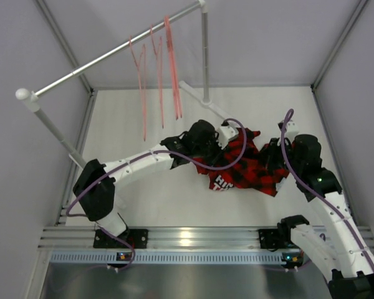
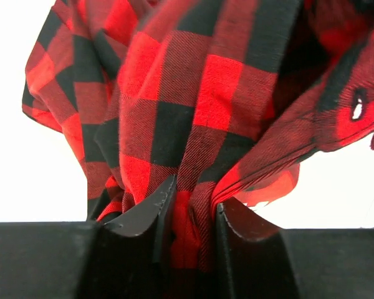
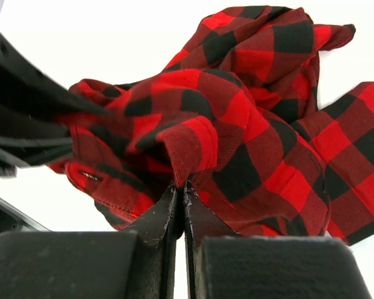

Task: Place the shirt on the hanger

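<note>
The red-and-black plaid shirt (image 1: 246, 165) is bunched up between my two grippers, with white lettering showing at its near left edge. My left gripper (image 1: 227, 138) is opening around a thick fold of the shirt (image 2: 187, 124) at its far left side. My right gripper (image 1: 275, 156) is shut on a pinched ridge of the shirt (image 3: 237, 124) at its right side. Three pink wire hangers (image 1: 157, 75) hang side by side from the rail at the back left, apart from the shirt.
A grey rail (image 1: 112, 53) on two white-capped posts crosses the back left. One post's foot bar (image 1: 202, 103) lies on the table just behind the left gripper. Grey walls enclose the white table (image 1: 149, 199) on three sides.
</note>
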Action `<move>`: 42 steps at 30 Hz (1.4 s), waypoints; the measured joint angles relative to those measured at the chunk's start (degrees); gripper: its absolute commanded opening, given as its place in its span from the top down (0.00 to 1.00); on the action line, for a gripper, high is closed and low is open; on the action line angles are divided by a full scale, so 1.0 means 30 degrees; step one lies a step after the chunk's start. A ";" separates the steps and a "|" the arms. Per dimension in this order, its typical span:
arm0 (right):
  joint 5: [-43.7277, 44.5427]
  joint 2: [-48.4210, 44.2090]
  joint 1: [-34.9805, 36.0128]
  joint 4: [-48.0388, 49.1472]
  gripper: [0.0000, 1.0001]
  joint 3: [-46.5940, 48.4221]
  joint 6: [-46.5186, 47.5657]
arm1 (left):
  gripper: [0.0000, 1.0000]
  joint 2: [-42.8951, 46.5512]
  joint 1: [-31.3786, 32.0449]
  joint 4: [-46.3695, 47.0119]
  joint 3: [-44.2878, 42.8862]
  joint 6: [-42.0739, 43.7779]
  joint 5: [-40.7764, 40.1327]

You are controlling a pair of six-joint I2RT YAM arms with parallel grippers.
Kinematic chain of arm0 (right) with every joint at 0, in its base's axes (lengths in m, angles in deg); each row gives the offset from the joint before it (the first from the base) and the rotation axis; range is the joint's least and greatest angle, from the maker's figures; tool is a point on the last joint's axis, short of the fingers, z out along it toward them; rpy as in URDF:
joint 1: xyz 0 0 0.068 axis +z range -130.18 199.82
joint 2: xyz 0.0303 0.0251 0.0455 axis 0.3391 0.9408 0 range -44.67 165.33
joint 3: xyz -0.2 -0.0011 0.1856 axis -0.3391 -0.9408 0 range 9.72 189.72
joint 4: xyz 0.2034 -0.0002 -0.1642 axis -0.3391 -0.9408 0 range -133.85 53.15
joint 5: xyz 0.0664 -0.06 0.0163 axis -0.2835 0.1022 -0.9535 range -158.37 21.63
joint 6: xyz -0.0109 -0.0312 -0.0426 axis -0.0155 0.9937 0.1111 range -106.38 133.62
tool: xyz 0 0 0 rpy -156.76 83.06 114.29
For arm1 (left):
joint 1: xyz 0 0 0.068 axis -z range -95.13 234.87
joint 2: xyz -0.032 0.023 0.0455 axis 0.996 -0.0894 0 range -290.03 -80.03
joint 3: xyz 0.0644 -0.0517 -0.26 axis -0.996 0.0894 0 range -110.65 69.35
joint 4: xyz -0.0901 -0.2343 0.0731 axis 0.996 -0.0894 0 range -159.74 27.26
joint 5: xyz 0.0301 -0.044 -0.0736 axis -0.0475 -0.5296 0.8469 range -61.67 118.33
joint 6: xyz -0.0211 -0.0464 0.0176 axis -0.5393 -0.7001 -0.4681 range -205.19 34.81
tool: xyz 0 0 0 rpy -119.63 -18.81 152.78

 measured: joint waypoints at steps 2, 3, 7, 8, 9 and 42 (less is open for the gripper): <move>-0.0029 0.0058 0.0000 0.0022 1.00 -0.0102 -0.0029 | 0.50 0.0182 -0.0729 0.0495 0.0153 -0.0590 0.1180; 0.0015 0.0109 0.0007 0.0015 1.00 -0.0102 -0.0029 | 0.24 0.0357 -0.0962 0.0627 0.0255 -0.0758 0.1690; 0.0321 0.0153 0.0000 0.0000 1.00 -0.0102 -0.0022 | 0.14 0.1413 -0.1268 0.0947 0.0816 -0.1217 0.3468; 0.0393 0.0153 0.0000 0.0000 1.00 -0.0102 -0.0029 | 0.14 0.1683 -0.1282 0.1049 0.0940 -0.1224 0.3978; 0.0466 0.0153 0.0000 0.0000 1.00 -0.0102 -0.0029 | 0.14 0.1923 -0.1297 0.1144 0.1056 -0.1224 0.4444; 0.1632 0.2841 0.0000 0.0000 1.00 0.2892 -0.0248 | 1.00 0.1668 -0.1945 0.2863 -0.0299 -0.7308 -0.3315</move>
